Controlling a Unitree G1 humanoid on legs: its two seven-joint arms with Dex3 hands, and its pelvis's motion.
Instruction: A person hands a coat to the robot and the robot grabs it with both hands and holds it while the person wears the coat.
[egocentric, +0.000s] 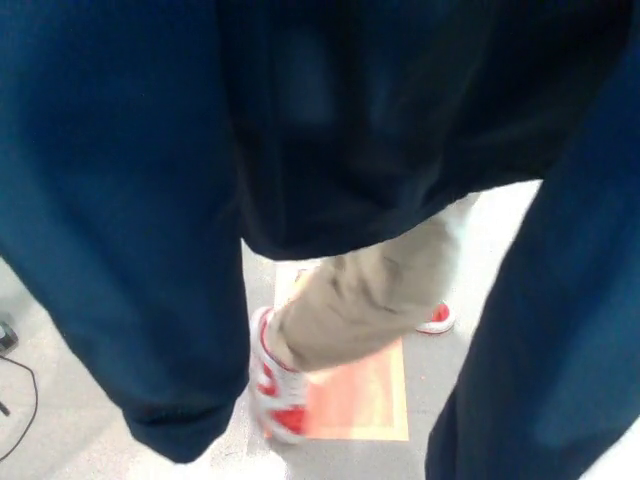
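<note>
Pale grey floor (60, 420) shows only in slivers along the lower edge, with a flat peach-orange square mat (370, 400) lying at about six o'clock and a thin black cable (22, 390) trailing at eight o'clock. Nearly everything else is filled by the dark navy fabric coat (330, 110), hanging close before the camera: one sleeve (120, 250) drops from ten o'clock down to a cuff near seven o'clock, the other sleeve (540, 330) falls along the four o'clock side, and the body of the garment spans twelve o'clock with its hem just above centre. Below that hem a person's beige trouser leg (365, 295) slants across the middle, ending in a blurred red-and-white sneaker (275, 385) over the mat's near edge; a second sneaker (437, 318) peeks out at about four o'clock. Neither robot hand is visible, so whether their fingers are closed on the cloth or spread I cannot tell. Judging by the hanging garment and the stepping leg, the person seems to be turning to get into it. To do this step well, the coat should be kept high and level, with both holds firm and well apart so the armholes stay open, giving slightly rather than tugging as arms slide in.
</note>
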